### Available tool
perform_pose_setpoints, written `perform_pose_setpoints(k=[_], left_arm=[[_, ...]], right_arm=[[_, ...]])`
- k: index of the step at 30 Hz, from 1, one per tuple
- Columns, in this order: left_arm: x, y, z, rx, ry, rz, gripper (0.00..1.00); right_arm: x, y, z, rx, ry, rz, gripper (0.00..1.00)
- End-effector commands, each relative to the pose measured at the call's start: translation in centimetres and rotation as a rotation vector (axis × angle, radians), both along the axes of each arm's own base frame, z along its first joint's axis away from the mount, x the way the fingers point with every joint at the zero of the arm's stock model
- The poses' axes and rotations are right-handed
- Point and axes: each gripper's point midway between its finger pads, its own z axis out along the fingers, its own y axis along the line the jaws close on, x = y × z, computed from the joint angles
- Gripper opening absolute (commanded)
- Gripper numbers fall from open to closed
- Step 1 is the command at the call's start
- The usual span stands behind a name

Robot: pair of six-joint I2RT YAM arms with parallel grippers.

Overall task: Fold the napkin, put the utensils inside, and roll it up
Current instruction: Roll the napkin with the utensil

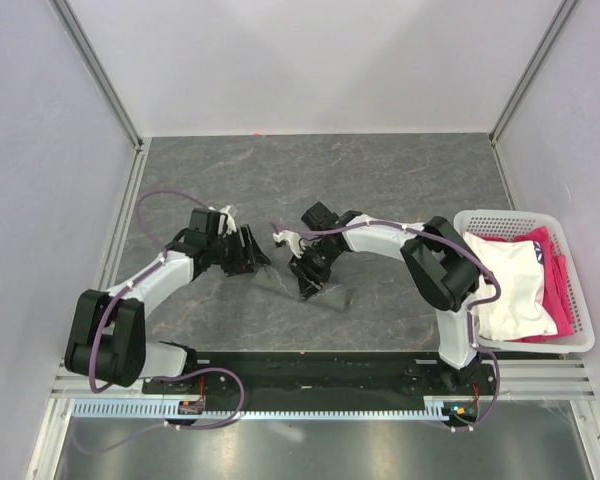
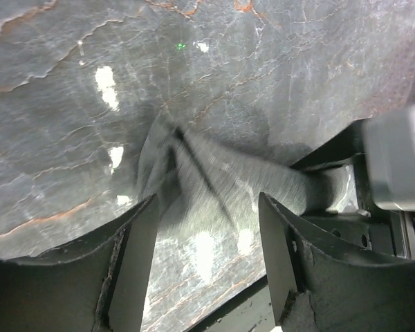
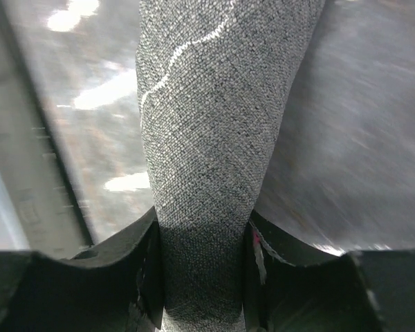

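Squeezing the grey napkin point(image 3: 207, 124) between its two fingers, the right end effector point(image 3: 202, 221) has a tight hold on it. The napkin is bunched up into a long, thick roll. It runs straight out in front of those fingers, over the dark stone bench point(image 1: 380, 180). A thin pale stitch line shows on the cloth a little way ahead of the fingers.

The left end effector point(image 2: 207, 200) is open wide and holds nothing. The far end of the napkin sits just in front of it, in line with the gap between its fingers. I cannot tell if that end touches the bench.

From above, the two end effectors are close together. Well to the right of the right end effector is a white basket point(image 1: 510, 214) with a white cloth point(image 1: 510, 280) and a pink cloth point(image 1: 555, 290) inside.
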Motion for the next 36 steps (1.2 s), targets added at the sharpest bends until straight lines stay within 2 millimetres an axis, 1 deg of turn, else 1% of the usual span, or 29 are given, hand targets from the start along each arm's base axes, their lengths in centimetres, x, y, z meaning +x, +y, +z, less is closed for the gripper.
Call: perform_pose_setpoints(k=[1,2,4,5,8,11,15,17,18,19,22,24,29,30,31,32,33,34,35,36], left_arm=[[-0.2,0.8,0.5,0.048,-0.062,-0.002,0.66],[-0.1,0.8,0.7,0.044,-0.073,-0.001,0.66],[-0.3,0.8,0.6,0.041,-0.077,-0.003,0.66],[-0.3,0.8,0.4,0.040,-0.073,-0.001,0.66],[-0.5,0.8,0.0,0.041,-0.065,-0.002,0.65],[-0.4,0.7,0.0,0.037,-0.069,-0.009,0.64],[0.6,0.6,1.6,0.030,-0.158,-0.002,0.65],[1.0,0.8,2.5,0.032,-0.204,0.014,0.66],[1.2,0.8,2.9,0.032,-0.223,0.017,0.66],[1.5,0.9,3.3,0.036,-0.241,0.026,0.66],[1.9,0.8,4.0,0.034,-0.271,0.031,0.67],[2.2,0.7,4.2,0.031,-0.284,0.032,0.68],[2.2,-0.2,4.5,0.021,-0.312,0.001,0.68],[2.2,-0.3,4.5,0.020,-0.317,-0.006,0.68],[2.1,-0.8,4.7,0.016,-0.326,-0.020,0.68],[2.0,-1.1,4.7,0.014,-0.331,-0.030,0.68],[2.1,-1.3,4.8,0.017,-0.336,-0.035,0.68],[1.9,-1.9,4.9,0.015,-0.347,-0.054,0.68],[1.9,-2.2,5.0,0.015,-0.351,-0.062,0.68],[1.9,-2.5,5.0,0.016,-0.357,-0.070,0.68]], right_arm=[[-4.1,-0.2,-1.6,0.027,0.289,0.056,0.47],[-4.6,0.0,-1.9,0.039,0.346,0.057,0.47],[-4.6,-0.2,-2.0,0.050,0.396,0.045,0.47],[-4.9,-0.1,-2.2,0.066,0.436,0.045,0.46],[-4.7,-0.5,-3.1,0.043,0.473,0.013,0.46],[-4.6,-0.5,-3.4,0.028,0.495,-0.006,0.47],[-4.1,-0.4,-3.1,0.025,0.479,-0.018,0.51],[-3.6,-0.3,-2.6,0.027,0.454,-0.026,0.61],[-3.1,-0.4,-2.3,0.020,0.428,-0.033,0.64],[-2.8,-0.4,-2.0,0.019,0.411,-0.037,0.71],[-1.3,-0.4,-1.0,0.010,0.339,-0.064,0.84],[0.2,-0.4,-0.2,0.004,0.271,-0.089,0.87],[2.6,0.1,1.8,0.028,0.156,-0.135,0.96],[3.2,0.2,3.0,0.042,0.118,-0.151,0.98],[4.2,0.2,3.4,0.042,0.070,-0.185,0.98],[4.6,0.0,3.8,0.042,0.042,-0.200,0.98],[5.2,-0.1,5.5,0.059,-0.006,-0.223,0.98],[6.2,-0.7,5.6,0.037,-0.060,-0.269,0.98],[6.6,-1.1,6.3,0.032,-0.072,-0.320,0.98],[7.0,-1.5,8.1,0.048,-0.113,-0.361,0.98]])
